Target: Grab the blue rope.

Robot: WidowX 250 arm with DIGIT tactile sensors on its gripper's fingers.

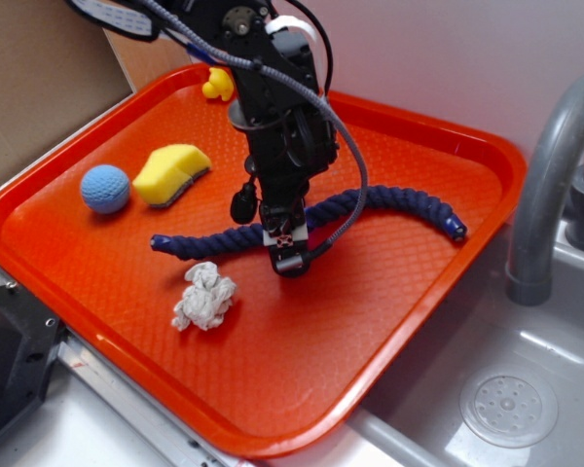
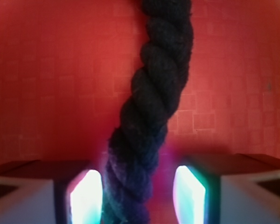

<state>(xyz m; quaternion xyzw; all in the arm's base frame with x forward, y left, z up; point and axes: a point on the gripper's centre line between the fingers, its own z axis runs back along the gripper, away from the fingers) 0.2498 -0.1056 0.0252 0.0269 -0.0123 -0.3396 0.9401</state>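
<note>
Crumpled paper (image 1: 203, 297) near claw (image 1: 284, 255); rope end at tray (image 1: 389, 311) right side.

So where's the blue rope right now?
In the exterior view the blue rope lies across the middle of the orange tray, between the yellow sponge and crumpled paper, under the gripper.

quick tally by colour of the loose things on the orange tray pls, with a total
Dark blue: 1, the blue rope, lying between the fingers of the gripper
Light blue: 1, the ball
Yellow: 2, the sponge and the rubber duck
White: 1, the crumpled paper
Total: 5 on the orange tray
</note>
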